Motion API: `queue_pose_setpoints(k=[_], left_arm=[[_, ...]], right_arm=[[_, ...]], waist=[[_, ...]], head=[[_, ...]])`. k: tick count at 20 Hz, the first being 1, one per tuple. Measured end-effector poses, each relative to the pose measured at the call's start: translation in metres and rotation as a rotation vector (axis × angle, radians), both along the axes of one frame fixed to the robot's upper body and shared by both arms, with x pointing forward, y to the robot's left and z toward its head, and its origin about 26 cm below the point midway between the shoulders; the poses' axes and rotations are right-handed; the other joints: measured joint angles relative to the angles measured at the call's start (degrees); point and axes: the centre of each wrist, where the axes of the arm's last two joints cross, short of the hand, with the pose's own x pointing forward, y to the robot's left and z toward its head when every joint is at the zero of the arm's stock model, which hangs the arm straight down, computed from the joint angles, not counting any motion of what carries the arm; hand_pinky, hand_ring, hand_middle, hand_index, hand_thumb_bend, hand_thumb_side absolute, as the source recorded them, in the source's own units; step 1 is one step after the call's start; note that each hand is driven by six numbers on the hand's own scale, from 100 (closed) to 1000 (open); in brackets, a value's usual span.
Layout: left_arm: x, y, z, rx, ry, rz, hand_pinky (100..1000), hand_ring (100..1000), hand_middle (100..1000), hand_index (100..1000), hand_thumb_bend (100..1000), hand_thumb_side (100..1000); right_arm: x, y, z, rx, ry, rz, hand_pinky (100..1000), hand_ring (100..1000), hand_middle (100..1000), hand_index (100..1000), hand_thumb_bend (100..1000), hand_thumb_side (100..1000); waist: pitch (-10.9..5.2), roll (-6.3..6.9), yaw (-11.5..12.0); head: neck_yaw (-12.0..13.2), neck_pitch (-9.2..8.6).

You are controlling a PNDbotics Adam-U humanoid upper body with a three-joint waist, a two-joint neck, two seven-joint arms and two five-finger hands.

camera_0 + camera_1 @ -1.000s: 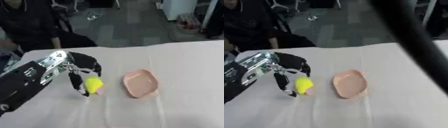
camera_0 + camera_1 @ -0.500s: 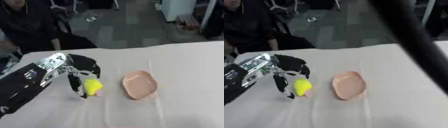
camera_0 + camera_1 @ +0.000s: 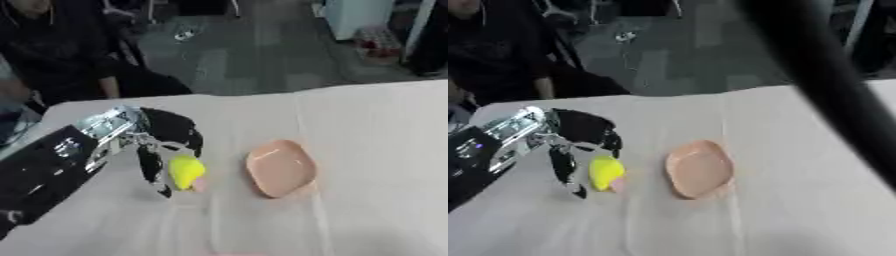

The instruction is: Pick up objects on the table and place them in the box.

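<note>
Here the black left hand (image 3: pixel 162 142) hangs open by a small yellow rounded object (image 3: pixel 185 171), beside a pink oval dish (image 3: pixel 280 167) on the white desk (image 3: pixel 376 150).

Before me the table (image 3: pixel 376 150) wears a pale cloth, creased in long lines toward my near edge. Past its far edge lies a dark grey floor (image 3: pixel 254 55). A small pale thing (image 3: pixel 184 35) lies out there, too blurred to tell. At the far right stands a white cabinet (image 3: pixel 359 17).
</note>
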Motion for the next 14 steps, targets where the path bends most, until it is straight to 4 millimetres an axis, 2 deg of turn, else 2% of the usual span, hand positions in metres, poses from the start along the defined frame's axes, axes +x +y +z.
queue_pose_setpoints(k=[3,14], left_arm=[[0.0009,0.0003,0.0014,0.027,-0.020,-0.001,1000,918,882,849,635,541],[0.0072,0.0039,-0.0036,0.054,-0.080,-0.012,1000,938,906,850,663,538]], right_arm=[[0.0003,0.0003,0.0007,0.000,-0.002,0.001,226,384,384,502,100,1000],[0.0027,0.0025,0.0071,0.002,-0.009,0.017,225,384,384,502,100,1000]], waist=[[0.02,0.00,-0.1],[0.81,0.35,-0.9]], head=[[0.0,0.00],[0.5,-0.06]])
